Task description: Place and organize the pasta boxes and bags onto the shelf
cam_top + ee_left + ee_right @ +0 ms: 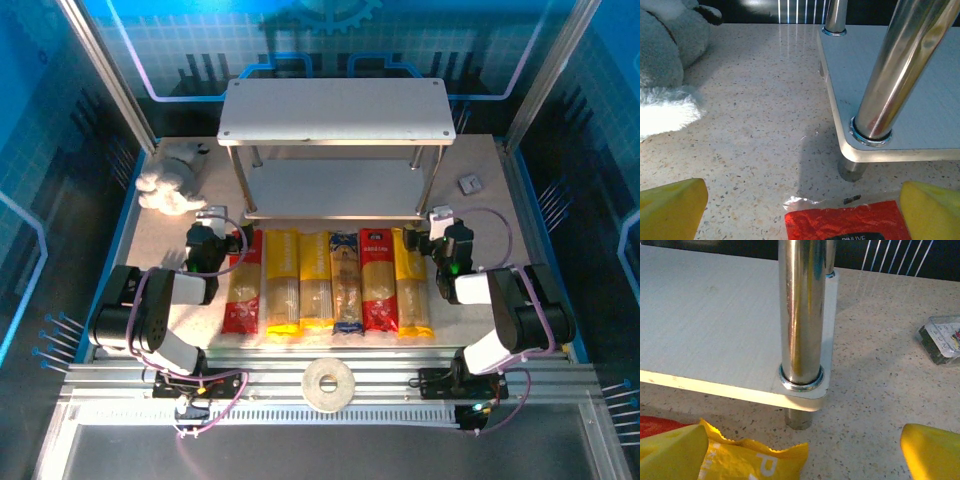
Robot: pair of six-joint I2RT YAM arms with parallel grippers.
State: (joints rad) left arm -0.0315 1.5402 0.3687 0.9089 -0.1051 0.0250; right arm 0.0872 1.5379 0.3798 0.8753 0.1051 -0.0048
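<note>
Pasta packs (pixel 328 282), all six, lay on the desk (pixel 160 235) before the shelf (pixel 335 110), none shelved yet; my left fingers (pixel 670 207) and right fingers (pixel 932 450) were spread, grasping nothing.

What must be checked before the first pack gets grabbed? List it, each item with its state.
1. Left pincer open: ok, nothing held.
2. Right pincer open: ok, nothing held.
3. Six packs lying in a row before the shelf: ok.
4. Red pack end within the left pincer's opening: ok.
5. Yellow pack centred under the right pincer: not ok, it sits off to one side.
6. Pincer height above the packs: cannot tell.
</note>
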